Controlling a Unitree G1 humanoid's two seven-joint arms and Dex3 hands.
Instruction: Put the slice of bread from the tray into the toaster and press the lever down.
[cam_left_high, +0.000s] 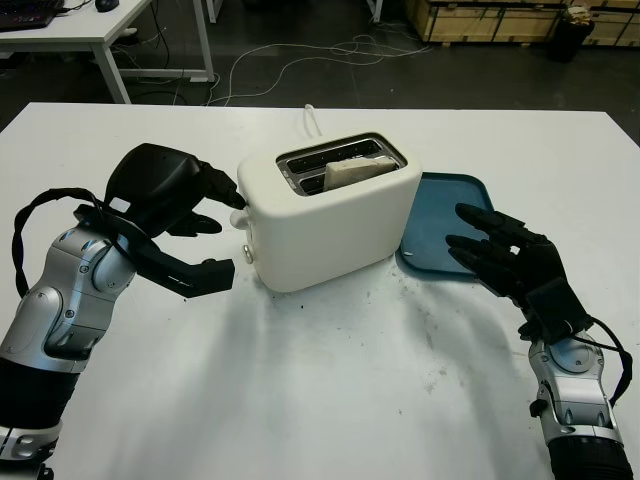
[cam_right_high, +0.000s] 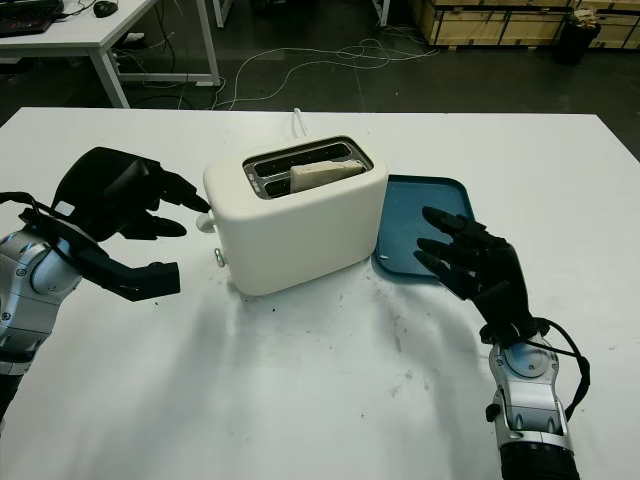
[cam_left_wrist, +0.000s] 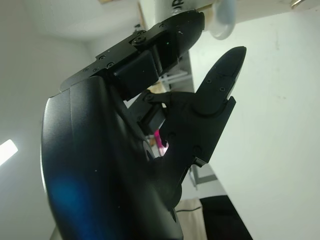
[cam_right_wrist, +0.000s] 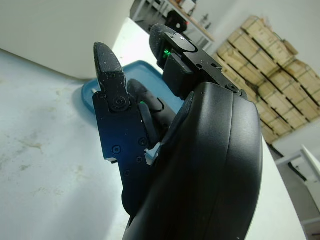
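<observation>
A white toaster (cam_left_high: 330, 225) stands mid-table with a slice of bread (cam_left_high: 357, 171) in its nearer slot, the top edge poking out. The white lever knob (cam_left_high: 238, 217) sits high on the toaster's left end. My left hand (cam_left_high: 222, 235) is at that end, open, with an upper fingertip (cam_left_high: 235, 198) on top of the knob and the thumb lower down, off the toaster. In the left wrist view the knob (cam_left_wrist: 222, 20) lies just beyond the fingertips. My right hand (cam_left_high: 490, 245) is open above the near edge of the bare blue tray (cam_left_high: 445, 215), right of the toaster.
A white cord (cam_left_high: 312, 120) leaves the back of the toaster. Beyond the table's far edge are a white desk (cam_left_high: 100, 30), floor cables (cam_left_high: 290, 70) and wooden crates (cam_left_high: 500, 18). Bare white tabletop (cam_left_high: 330, 380) stretches in front of the toaster.
</observation>
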